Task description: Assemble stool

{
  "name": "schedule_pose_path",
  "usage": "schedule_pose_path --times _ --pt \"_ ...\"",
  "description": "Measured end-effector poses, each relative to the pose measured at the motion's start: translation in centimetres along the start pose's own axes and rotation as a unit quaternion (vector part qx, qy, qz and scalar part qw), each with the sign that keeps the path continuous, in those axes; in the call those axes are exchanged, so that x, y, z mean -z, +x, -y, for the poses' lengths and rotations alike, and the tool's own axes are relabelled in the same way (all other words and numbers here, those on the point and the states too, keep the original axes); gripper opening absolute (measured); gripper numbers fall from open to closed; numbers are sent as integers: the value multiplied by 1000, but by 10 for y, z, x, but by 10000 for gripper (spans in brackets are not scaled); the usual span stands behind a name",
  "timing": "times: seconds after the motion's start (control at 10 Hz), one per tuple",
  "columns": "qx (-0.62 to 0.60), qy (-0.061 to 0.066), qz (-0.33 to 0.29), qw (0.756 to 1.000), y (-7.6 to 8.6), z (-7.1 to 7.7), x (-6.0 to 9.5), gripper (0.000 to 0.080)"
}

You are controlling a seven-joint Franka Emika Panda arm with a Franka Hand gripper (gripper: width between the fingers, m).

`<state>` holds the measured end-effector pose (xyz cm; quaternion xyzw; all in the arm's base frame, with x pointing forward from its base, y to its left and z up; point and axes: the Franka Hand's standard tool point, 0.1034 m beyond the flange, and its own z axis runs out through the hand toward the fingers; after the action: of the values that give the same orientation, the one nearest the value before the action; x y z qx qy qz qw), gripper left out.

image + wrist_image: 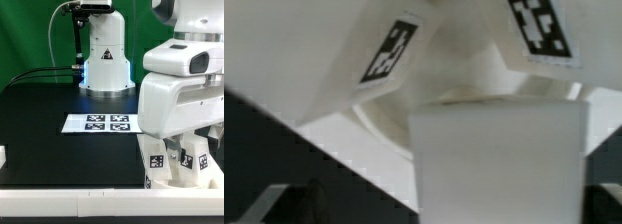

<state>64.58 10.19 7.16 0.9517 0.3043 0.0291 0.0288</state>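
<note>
Stool (183,160) parts sit beneath the arm's lowered claw (186,150).

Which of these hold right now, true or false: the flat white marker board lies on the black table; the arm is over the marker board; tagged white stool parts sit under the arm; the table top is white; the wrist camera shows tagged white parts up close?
1. The flat white marker board lies on the black table. True.
2. The arm is over the marker board. False: the white arm is at the exterior view's right, beside the board.
3. Tagged white stool parts sit under the arm. True.
4. The table top is white. False: it is black, with a long white border rail at the front.
5. The wrist view shows tagged white parts up close. True.
</note>
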Motion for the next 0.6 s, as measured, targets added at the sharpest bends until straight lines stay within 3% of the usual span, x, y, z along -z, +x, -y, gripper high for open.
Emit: schedule_pose_path --times 0.1,0.3,0.6 --pt "-8 0 0 1000 0 0 1 649" --pt "-32 0 1 999 0 -1 0 373" --pt "-158 0 1 988 0 0 0 333"
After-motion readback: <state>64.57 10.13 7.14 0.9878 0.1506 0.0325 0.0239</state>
